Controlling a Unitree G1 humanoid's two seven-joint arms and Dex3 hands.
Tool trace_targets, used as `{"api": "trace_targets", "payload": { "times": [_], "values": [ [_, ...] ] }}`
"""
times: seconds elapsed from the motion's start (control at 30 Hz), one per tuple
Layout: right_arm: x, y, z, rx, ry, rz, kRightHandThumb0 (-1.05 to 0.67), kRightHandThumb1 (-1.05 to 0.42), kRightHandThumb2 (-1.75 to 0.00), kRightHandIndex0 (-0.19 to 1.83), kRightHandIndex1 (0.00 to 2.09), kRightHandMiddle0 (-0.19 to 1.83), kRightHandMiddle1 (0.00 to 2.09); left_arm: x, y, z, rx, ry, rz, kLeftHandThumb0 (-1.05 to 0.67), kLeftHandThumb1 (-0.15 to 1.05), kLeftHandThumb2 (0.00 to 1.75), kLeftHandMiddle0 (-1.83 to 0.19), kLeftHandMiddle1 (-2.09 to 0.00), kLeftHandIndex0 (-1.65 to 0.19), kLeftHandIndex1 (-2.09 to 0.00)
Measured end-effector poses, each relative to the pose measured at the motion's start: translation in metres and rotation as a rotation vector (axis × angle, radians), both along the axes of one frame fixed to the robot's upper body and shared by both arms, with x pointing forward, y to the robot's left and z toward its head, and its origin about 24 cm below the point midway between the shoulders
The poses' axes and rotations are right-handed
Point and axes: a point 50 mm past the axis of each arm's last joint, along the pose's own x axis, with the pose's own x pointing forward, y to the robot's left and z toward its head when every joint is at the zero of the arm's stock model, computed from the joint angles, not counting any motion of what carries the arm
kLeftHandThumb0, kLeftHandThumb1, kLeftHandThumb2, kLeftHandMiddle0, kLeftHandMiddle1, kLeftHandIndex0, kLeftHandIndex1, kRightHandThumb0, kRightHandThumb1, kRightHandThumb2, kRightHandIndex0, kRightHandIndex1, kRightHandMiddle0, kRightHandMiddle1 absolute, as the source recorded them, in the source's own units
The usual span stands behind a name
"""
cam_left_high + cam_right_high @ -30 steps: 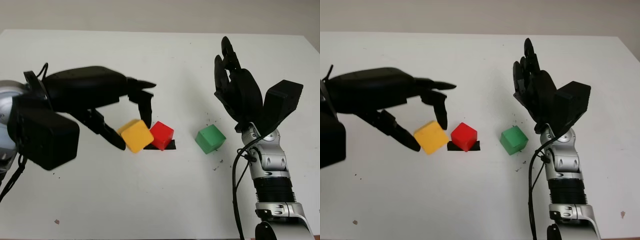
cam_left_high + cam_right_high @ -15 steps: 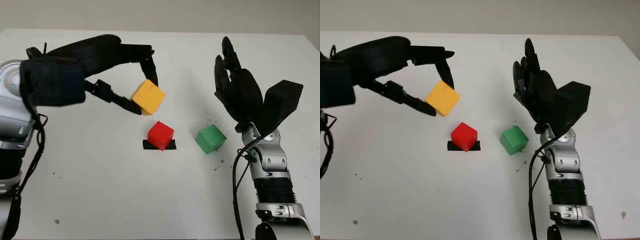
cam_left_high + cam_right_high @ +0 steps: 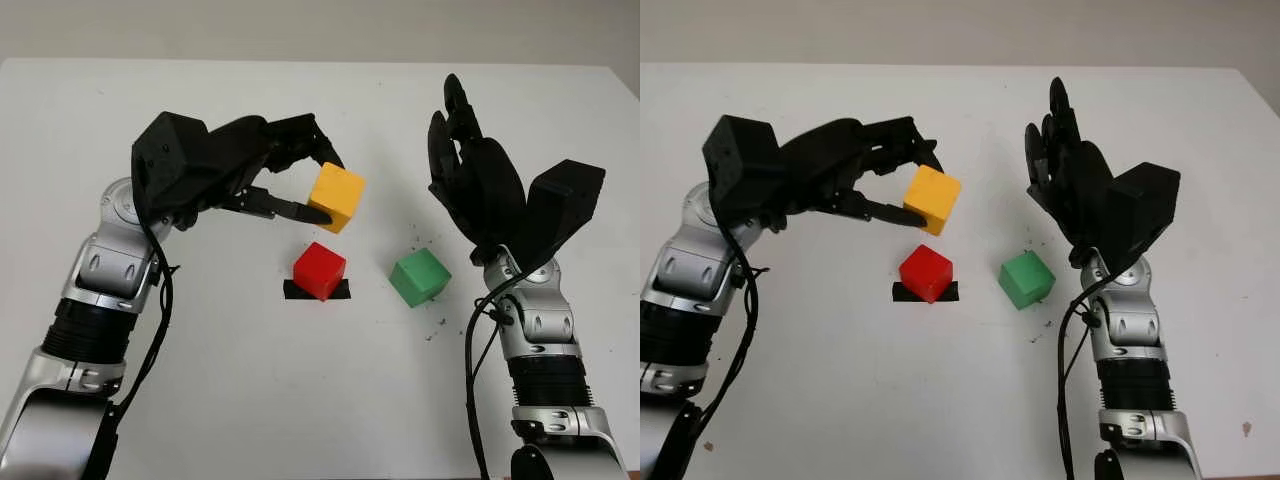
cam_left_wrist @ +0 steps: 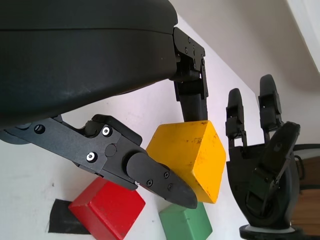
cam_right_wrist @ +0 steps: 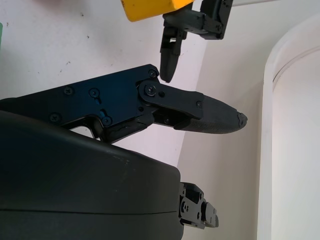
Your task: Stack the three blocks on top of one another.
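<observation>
We see the white table spanning the frame. Our right hand stands upright at centre right, open and holding nothing. Our left hand, at upper centre-left, pinches the yellow block between its fingers, held tilted above the table. The green block sits right of centre. The red block sits at centre on black tape.

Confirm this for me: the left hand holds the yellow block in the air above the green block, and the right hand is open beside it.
Not quite. The left hand holds the yellow block in the air above the red block, not the green block, as the left eye view shows. The green block sits apart on the table. The right hand is open beside it, as stated.
</observation>
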Motion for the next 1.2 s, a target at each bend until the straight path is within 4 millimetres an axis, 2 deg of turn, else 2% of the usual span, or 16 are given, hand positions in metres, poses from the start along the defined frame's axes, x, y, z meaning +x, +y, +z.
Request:
{"api": "trace_targets", "payload": {
  "times": [0.4, 0.8, 1.2],
  "values": [
    [0.000, 0.000, 0.000, 0.004, 0.004, 0.003, -0.66, -1.05, -0.65, -0.19, 0.00, -0.19, 0.00, 0.000, 0.004, -0.022, 0.016, 0.103, -0.029, -0.49, 0.98, 0.05, -0.14, -0.07, -0.41, -1.51],
    [0.000, -0.001, 0.000, 0.007, 0.003, 0.008, -0.66, -1.05, -0.63, -0.19, 0.00, -0.19, 0.00, -0.003, 0.007, -0.025, 0.033, 0.174, -0.073, -0.45, 0.99, 0.06, -0.13, -0.06, -0.36, -1.58],
    [0.000, -0.003, 0.000, 0.018, 0.003, 0.010, -0.68, -1.05, -0.64, -0.19, 0.00, -0.19, 0.00, -0.002, 0.011, -0.030, 0.071, 0.197, -0.060, -0.47, 1.00, 0.06, -0.13, -0.06, -0.36, -1.52]
  ]
}}
